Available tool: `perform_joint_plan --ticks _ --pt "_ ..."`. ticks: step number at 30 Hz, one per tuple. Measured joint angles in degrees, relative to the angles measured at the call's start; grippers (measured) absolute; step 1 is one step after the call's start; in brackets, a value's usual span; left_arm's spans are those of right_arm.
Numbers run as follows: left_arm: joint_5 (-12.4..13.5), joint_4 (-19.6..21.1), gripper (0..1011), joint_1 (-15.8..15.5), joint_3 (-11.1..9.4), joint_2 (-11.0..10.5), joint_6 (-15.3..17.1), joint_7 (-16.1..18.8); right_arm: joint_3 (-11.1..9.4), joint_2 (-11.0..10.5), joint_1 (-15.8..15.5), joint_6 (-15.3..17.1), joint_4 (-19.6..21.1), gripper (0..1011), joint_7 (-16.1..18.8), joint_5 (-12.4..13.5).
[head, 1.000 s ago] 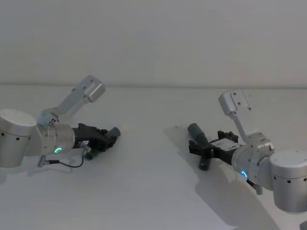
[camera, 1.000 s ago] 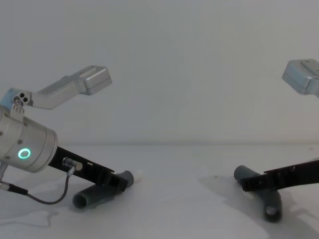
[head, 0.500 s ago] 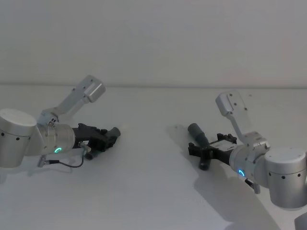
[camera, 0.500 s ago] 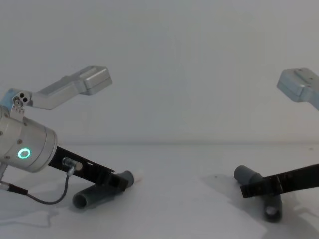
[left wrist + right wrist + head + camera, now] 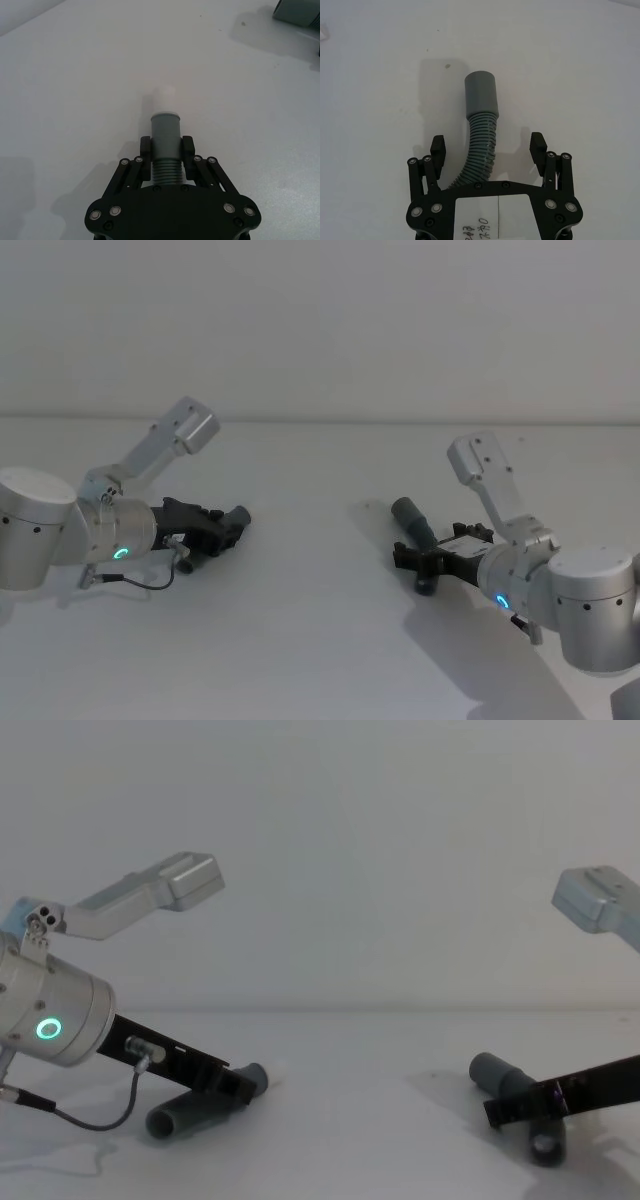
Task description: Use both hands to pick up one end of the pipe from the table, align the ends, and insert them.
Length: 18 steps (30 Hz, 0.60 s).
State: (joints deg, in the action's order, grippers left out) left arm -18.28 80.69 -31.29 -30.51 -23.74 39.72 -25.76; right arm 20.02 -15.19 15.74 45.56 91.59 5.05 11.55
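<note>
Left black two-finger gripper (image 5: 166, 152) clamps the dark grey ribbed pipe piece with white tip (image 5: 165, 131), at the left of the matte white table (image 5: 75, 75). Right gripper (image 5: 487, 144) gapes astride the plain-sleeved grey piece (image 5: 481, 95), right; closing on its bend could swing the sleeve off-axis.

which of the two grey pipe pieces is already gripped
The dark grey ribbed plastic pipe piece with the white tip: the left gripper's fingers are shut on it. The right gripper's fingers stand open around the plain-collared piece.
</note>
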Motion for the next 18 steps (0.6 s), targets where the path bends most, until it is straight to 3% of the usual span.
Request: perform_joint_plan --ticks 18 --pt "0.0 0.0 353 0.0 0.0 0.0 0.0 0.0 -0.1 0.1 0.2 0.7 -0.3 867 0.2 -0.4"
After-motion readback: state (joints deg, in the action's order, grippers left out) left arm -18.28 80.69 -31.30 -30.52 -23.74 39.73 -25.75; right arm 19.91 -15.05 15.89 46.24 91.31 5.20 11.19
